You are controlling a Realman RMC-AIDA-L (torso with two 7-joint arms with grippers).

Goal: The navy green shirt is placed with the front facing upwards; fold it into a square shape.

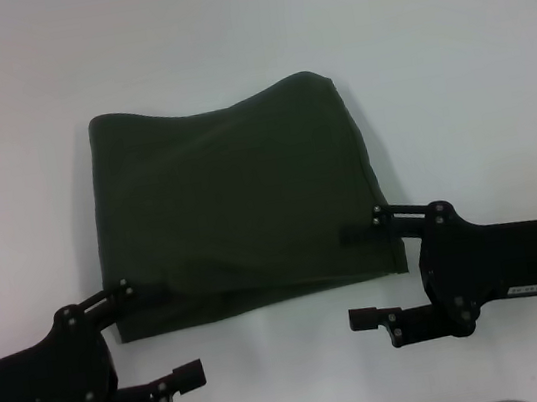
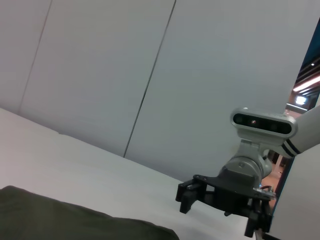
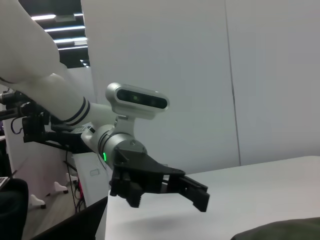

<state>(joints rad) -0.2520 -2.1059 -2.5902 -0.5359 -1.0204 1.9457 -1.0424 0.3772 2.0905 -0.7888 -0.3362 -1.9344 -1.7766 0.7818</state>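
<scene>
Two grippers at the near edge of the folded navy green shirt (image 1: 234, 206) on the white table (image 1: 449, 53), left gripper (image 1: 167, 332) and right gripper (image 1: 366, 275) both spread wide, each with one finger over the cloth, the other over bare table, grasping nothing.

A plain white desk (image 1: 224, 36) fills the space ahead. Behind the desk stands a pale wall (image 2: 150, 75) of flat panels (thin dark seams run between them). Past the wall's edge, ceiling strip lights (image 3: 55, 20) glow in a darker room, where a white stand (image 3: 92, 175) meets the floor.
</scene>
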